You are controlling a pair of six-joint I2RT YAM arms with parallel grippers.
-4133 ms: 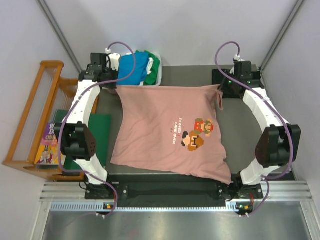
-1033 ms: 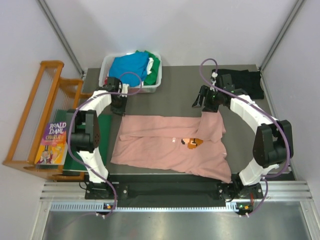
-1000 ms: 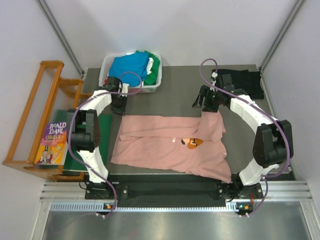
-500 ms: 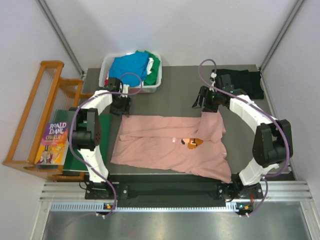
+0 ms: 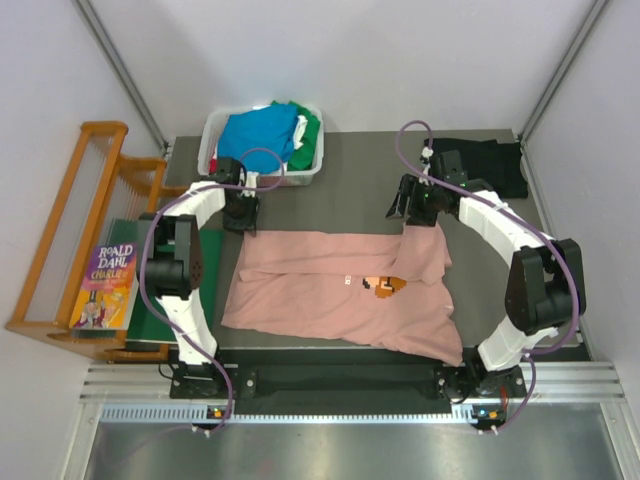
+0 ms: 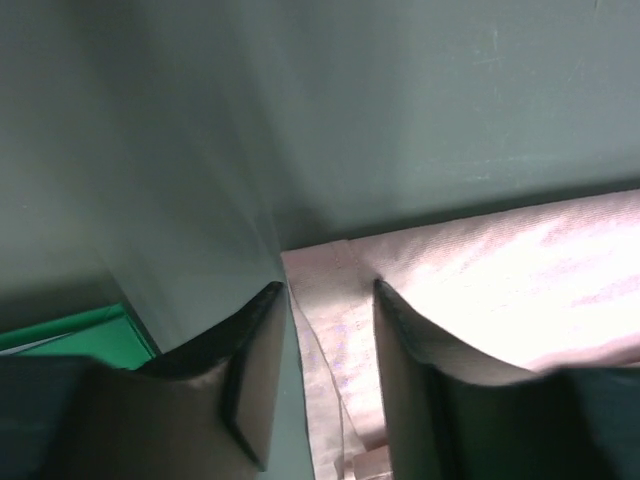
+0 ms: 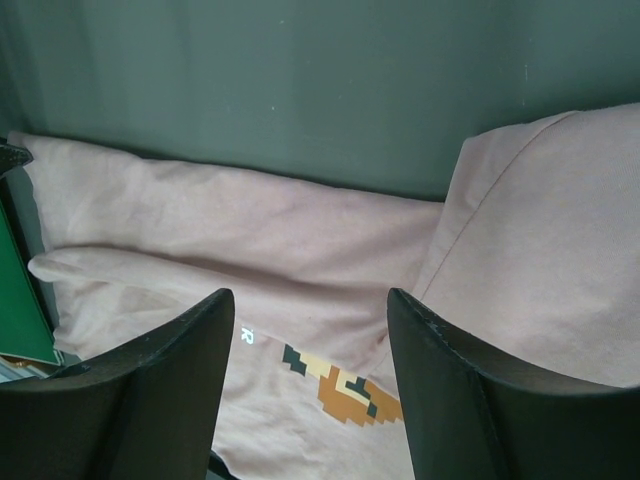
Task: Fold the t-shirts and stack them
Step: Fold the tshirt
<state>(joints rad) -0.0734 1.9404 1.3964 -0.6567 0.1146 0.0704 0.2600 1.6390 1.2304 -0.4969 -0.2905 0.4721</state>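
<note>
Pink t-shirt (image 5: 330, 290): long axis left-right; far corners at left tool (image 6: 327, 290) and right tool (image 7: 310, 295), both parted, gripping nothing.

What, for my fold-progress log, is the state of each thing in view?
pink t-shirt: only far part folded over, lying flat, print partly covered
left gripper: open, straddling the shirt's corner
right gripper: open, above the shirt, holding nothing
blue t-shirt: unfolded, heaped in the bin
green t-shirt: bunched in the bin
black t-shirt: lying at the far right corner of the table
book: closed, cover up
</note>
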